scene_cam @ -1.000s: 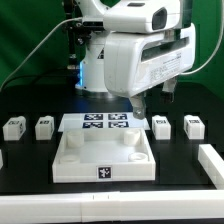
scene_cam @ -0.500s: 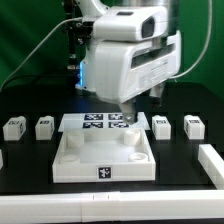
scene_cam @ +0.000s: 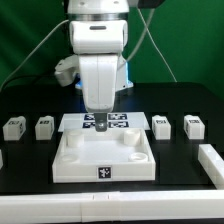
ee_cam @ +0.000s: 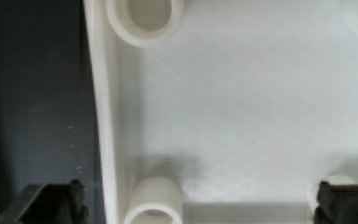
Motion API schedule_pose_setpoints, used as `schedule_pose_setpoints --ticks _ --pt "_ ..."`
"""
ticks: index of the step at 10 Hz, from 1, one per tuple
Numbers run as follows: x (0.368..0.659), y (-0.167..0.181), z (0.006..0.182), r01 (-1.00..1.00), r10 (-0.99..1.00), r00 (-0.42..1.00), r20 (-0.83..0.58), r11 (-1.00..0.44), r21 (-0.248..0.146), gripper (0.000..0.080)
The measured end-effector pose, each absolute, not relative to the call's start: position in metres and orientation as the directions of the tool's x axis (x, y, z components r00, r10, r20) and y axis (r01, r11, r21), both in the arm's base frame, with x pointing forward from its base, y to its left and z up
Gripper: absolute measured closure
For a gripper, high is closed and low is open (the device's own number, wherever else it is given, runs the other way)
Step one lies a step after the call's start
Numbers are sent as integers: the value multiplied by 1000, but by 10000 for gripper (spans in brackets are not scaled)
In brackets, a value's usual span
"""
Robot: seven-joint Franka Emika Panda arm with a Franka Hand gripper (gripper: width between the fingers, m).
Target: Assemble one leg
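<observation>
Several small white legs with tags stand in a row: two at the exterior view's left [scene_cam: 13, 127] [scene_cam: 44, 126] and two at its right [scene_cam: 162, 125] [scene_cam: 194, 126]. The large white tray-like piece [scene_cam: 70, 158] lies in the middle. My gripper [scene_cam: 100, 127] hangs over it, far from every leg. In the wrist view my gripper [ee_cam: 197, 205] is open and empty, with dark fingertips [ee_cam: 51, 203] wide apart over the tray's wall [ee_cam: 114, 110] and two round sockets [ee_cam: 144, 18] [ee_cam: 158, 203]. No leg shows in the wrist view.
The marker board [scene_cam: 118, 121] lies behind the tray, partly hidden by my gripper. White bars lie at the exterior view's right [scene_cam: 212, 165], along the front [scene_cam: 100, 210] and at the left edge [scene_cam: 2, 158]. A green backdrop stands behind.
The arm has swung toward the exterior view's left and turned; the gripper now hangs over the tray instead of further right. No part has moved.
</observation>
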State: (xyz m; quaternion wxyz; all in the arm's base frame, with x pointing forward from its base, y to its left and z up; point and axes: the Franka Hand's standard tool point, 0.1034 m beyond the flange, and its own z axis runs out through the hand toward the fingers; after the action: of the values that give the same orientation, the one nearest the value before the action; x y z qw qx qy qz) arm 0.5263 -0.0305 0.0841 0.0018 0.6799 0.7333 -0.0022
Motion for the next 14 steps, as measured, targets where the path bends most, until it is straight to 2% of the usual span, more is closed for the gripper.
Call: schedule_pose_setpoints --ticks 1,4,5,7,9,12,14 --pt "526 -31 83 991 990 -137 -8 137 -3 150" --pt "523 -34 81 994 994 -108 -9 108 -8 150" --pt "511 -44 73 995 995 -98 -9 98 -2 150" --pt "467 -61 53 997 998 -55 -2 55 -51 150" --pt "439 -57 41 997 999 -42 5 42 -67 150" --pt "415 -51 32 996 1000 -15 10 16 -92 150" --pt "409 -45 26 995 1000 -3 14 5 -99 150"
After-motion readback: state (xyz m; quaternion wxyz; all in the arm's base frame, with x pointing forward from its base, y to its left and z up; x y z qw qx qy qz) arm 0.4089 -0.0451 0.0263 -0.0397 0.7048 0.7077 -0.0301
